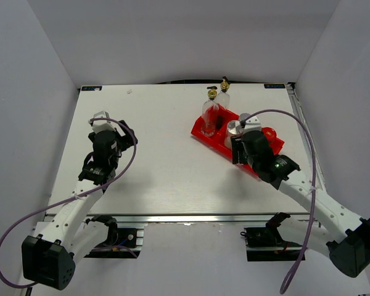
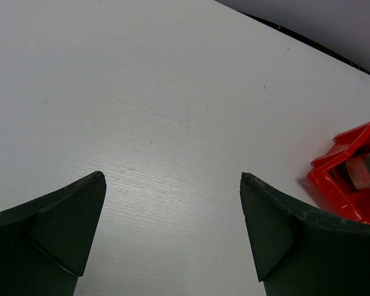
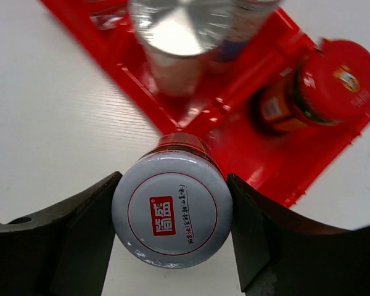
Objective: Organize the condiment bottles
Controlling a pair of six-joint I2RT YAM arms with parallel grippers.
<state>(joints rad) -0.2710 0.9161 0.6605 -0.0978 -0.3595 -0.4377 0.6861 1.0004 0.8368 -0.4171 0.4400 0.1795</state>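
While the left gripper (image 2: pixel 172 228) hangs with fingers spread over the white table (image 1: pixel 160 154), well left of the red tray (image 1: pixel 200 132), the right gripper (image 3: pixel 171 216) pinches a grey-lidded jar (image 3: pixel 171 209) at the tray's near long edge. The jar is tilted, lid toward the wrist camera. A broad stretch of table lies left of the tray; the table's right edge runs near the tray's right end. Two silver-capped shakers stand in the tray just beyond the held jar, and the red-lidded jar (image 3: pixel 333 86) stands at the tray's right end. The nearer glass bottle (image 1: pixel 211 111) stands upright in the tray's far-left end, spout up. The farther glass bottle (image 1: pixel 224 92) rises at the tray's far edge – in it or behind it, I cannot tell.
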